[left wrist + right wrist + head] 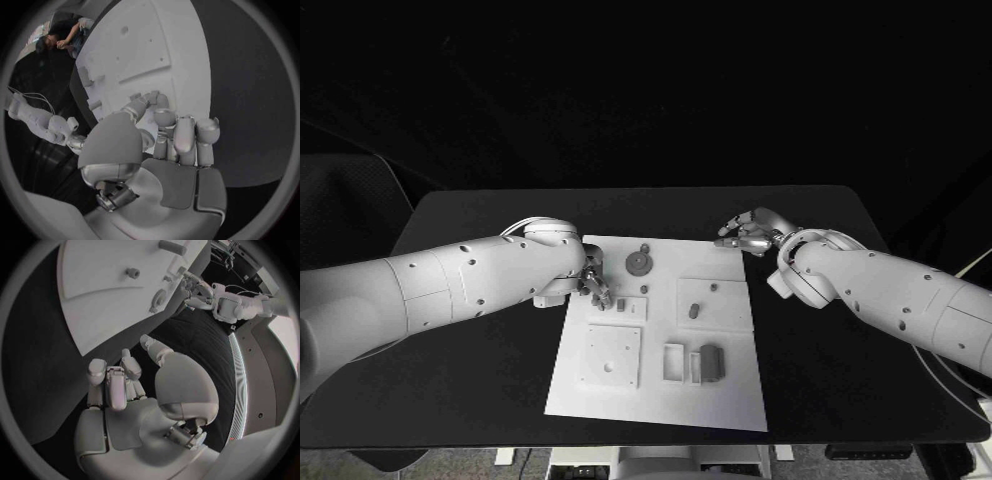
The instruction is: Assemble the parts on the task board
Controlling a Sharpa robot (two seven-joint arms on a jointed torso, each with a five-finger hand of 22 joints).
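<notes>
The white task board (661, 400) lies in the middle of the black table. On it are a grey round disc (638, 263), a small peg (643, 246), two small pieces (714, 288) and a dark block (711, 362). My left hand (593, 283) is over the board's left edge. In the left wrist view its curled fingers (178, 130) and thumb tip meet on the board (187, 50); a part between them cannot be made out. My right hand (750, 235) hovers at the board's far right corner. Its fingers (112, 382) are curled in with nothing in them.
Raised white plates (613, 355) and a slotted holder (675, 362) take up the board's near half. Bare black table (473, 380) lies on both sides of the board. The right wrist view also shows the disc (159, 297) and my left hand (200, 290) across the board (94, 275).
</notes>
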